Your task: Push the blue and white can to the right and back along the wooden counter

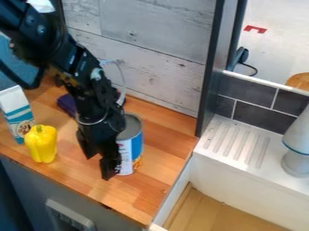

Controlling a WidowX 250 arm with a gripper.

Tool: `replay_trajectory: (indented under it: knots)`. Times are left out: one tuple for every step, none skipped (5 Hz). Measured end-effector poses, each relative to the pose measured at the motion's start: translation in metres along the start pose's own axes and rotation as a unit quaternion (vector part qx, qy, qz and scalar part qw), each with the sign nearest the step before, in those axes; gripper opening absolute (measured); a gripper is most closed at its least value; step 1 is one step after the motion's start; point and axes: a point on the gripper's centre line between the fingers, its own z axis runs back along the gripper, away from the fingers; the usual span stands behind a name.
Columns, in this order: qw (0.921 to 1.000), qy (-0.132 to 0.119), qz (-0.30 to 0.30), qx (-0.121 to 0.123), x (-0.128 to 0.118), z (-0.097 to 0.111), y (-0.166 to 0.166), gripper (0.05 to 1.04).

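Camera view: hand [99, 166] downward beside can [136, 145]

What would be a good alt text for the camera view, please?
A black gripper, fingers apart, hangs over a wooden counter, close beside a blue-and-white can. A yellow pepper and a carton stand at the picture's left, a white sink at the right.

Bright, diffuse light fell across the wooden counter [166, 135], leaving only soft shading on its surface. The white draining board [235, 143] was among the brightest parts, while the cabinet front [30, 191] below the counter's front edge was dim. Small highlights shone on the yellow pepper [42, 144] and the black arm [67, 58]. The can's [136, 139] pale label caught light too.
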Motion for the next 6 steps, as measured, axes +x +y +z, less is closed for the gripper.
replay_trajectory:
  knots:
    - [1.0000, -0.009, 0.000, 0.001, 0.016, -0.001, -0.001, 1.001]
    - [0.9999, -0.014, 0.000, 0.003, 0.031, -0.003, -0.004, 1.001]
    - [0.9998, -0.020, 0.004, 0.005, 0.046, -0.004, -0.002, 1.001]
    - [0.9996, -0.024, 0.015, 0.005, 0.059, -0.006, 0.000, 1.001]
    - [0.9986, -0.028, 0.044, -0.007, 0.071, -0.013, 0.002, 1.001]
    - [0.9964, -0.036, 0.076, -0.015, 0.090, -0.017, 0.006, 1.001]
